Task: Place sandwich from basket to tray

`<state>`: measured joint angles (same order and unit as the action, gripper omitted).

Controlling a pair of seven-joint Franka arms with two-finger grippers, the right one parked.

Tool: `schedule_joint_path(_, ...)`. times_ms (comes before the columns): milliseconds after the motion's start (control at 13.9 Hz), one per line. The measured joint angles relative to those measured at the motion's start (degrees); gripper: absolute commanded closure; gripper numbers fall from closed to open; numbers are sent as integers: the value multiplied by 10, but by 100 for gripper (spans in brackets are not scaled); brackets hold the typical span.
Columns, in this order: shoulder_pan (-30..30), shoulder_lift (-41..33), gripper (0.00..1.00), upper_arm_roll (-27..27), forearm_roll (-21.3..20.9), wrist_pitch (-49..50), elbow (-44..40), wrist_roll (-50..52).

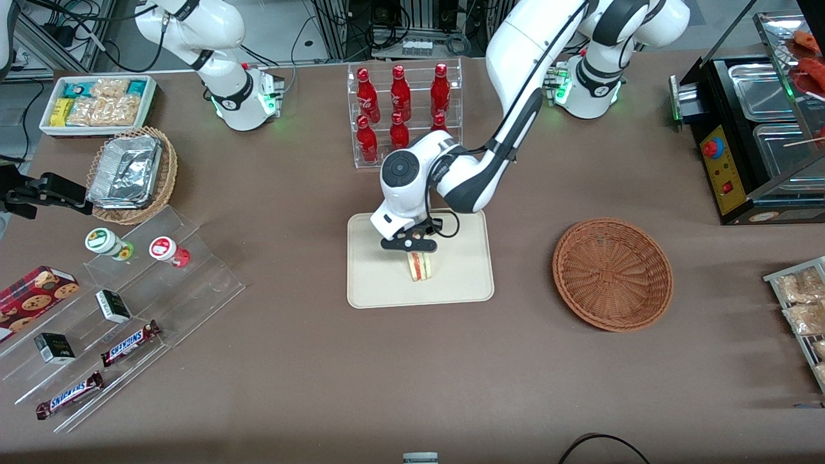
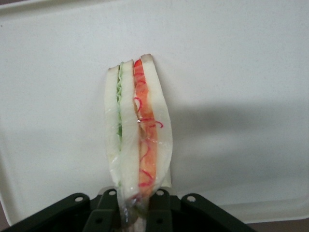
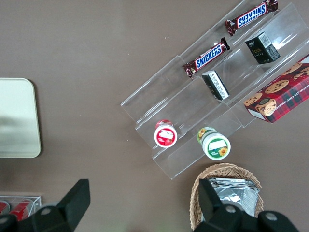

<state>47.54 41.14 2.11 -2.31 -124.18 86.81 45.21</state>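
The hand [image 1: 417,251] pinches the sandwich [image 1: 420,266] by one end, standing it on edge over the tray [image 1: 464,283], well apart from the basket [image 1: 612,274]. Released upright, it would likely topple, or its wrapper could cling to a finger.

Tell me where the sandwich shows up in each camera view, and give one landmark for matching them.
Front view: the sandwich stands on edge on the tray, under the gripper.
Left wrist view: the sandwich is held by the gripper over the tray.
Right wrist view: not in it.
Shared landmark: the tray, whose corner shows in the right wrist view too.
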Motion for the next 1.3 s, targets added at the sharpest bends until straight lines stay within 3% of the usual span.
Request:
schedule_joint_path(360,-2,-20,0,-8,1,35,-13,0)
schedule_joint_path(648,-40,-97,0,-14,4,116,-25,1)
schedule_joint_path(936,-110,-191,0,-17,6,214,-28,-3)
schedule_joint_path(1296,-223,-271,0,-19,7,308,-26,-110)
